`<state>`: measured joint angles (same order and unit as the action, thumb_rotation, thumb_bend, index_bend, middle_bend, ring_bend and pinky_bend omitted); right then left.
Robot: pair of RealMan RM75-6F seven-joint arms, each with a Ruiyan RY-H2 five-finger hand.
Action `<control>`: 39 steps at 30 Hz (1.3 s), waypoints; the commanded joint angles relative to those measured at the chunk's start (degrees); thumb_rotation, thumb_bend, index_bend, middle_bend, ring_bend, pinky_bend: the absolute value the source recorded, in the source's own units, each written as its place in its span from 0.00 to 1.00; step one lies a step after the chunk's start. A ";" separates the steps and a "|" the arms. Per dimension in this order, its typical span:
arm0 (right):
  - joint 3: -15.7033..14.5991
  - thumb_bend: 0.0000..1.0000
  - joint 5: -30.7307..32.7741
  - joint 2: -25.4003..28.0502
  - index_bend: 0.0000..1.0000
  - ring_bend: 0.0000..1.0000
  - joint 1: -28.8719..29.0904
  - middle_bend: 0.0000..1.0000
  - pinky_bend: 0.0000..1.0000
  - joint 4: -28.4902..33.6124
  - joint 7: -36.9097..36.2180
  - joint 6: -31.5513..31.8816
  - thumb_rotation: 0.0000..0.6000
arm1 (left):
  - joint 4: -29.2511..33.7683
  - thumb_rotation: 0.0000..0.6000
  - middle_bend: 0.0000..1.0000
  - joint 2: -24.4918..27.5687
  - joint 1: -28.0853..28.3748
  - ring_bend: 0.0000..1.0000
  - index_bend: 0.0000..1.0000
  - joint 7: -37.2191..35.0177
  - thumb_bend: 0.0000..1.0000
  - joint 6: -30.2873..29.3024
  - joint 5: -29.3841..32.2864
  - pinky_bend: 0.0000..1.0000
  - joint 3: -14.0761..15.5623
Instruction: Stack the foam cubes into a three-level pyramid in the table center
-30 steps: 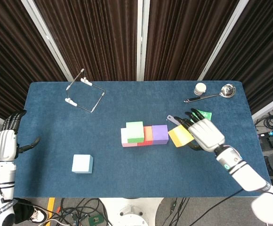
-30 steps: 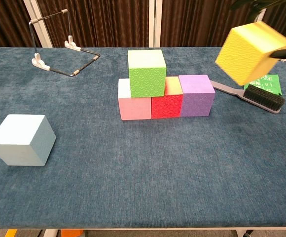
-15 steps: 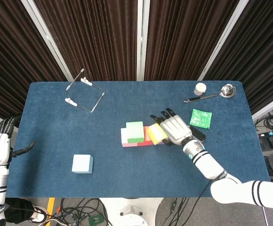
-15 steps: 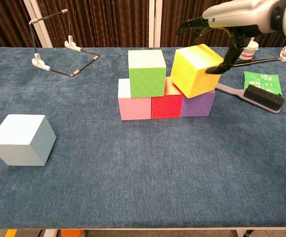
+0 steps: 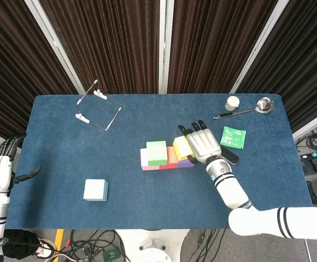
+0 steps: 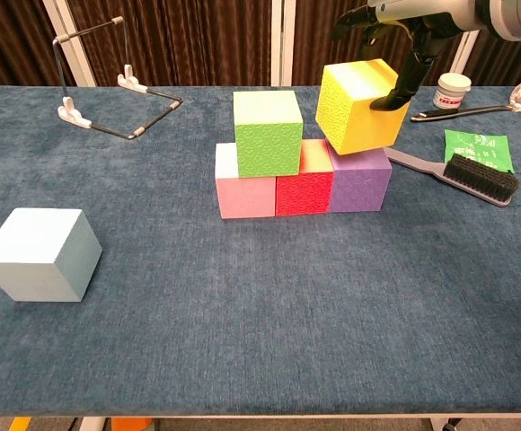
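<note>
The right hand (image 5: 203, 145), fingers closed around the yellow cube (image 6: 361, 105), holds it tilted above the purple cube (image 6: 360, 181) and red cube (image 6: 303, 183) mid-desk, where an off-centre release could tip it off.

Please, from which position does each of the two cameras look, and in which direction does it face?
Head view: high above the table's near edge, looking steeply down on the blue table; shows the left hand at the left edge and the right hand with its arm.
Chest view: low at the near edge, looking slantingly down across the table toward the curtains; only the right hand shows.
Shared: the right hand, the yellow cube it holds, the cube row, the light blue cube.
</note>
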<state>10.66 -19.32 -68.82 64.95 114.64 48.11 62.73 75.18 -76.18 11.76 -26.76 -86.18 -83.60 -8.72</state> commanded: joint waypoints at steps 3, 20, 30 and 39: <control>2.61 0.23 11.08 -1.10 0.00 0.08 5.21 0.56 0.00 1.49 4.18 3.94 1.00 | -0.08 1.00 0.12 0.43 -0.33 0.04 0.12 -0.49 0.19 -0.63 -0.33 0.11 0.02; 3.33 0.23 18.62 -5.67 0.00 0.08 10.08 0.55 0.00 0.01 8.52 7.50 1.00 | -0.76 1.00 0.12 1.12 -0.71 0.04 0.12 -3.01 0.19 -0.17 -0.36 0.11 0.26; 3.05 0.23 19.74 -6.94 0.00 0.08 10.40 0.55 0.00 -1.28 9.43 8.98 1.00 | -1.81 1.00 0.12 0.52 -0.83 0.04 0.12 -3.49 0.19 0.51 0.00 0.11 0.52; 3.96 0.23 20.15 -8.79 0.00 0.08 10.93 0.54 0.00 -1.52 10.00 10.93 1.00 | -2.14 1.00 0.12 0.75 -0.78 0.04 0.12 -4.27 0.19 0.64 -0.28 0.11 0.55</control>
<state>14.47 0.84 -77.43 75.79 113.11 58.02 73.43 73.06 -75.44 10.98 -31.00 -85.56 -83.86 -8.18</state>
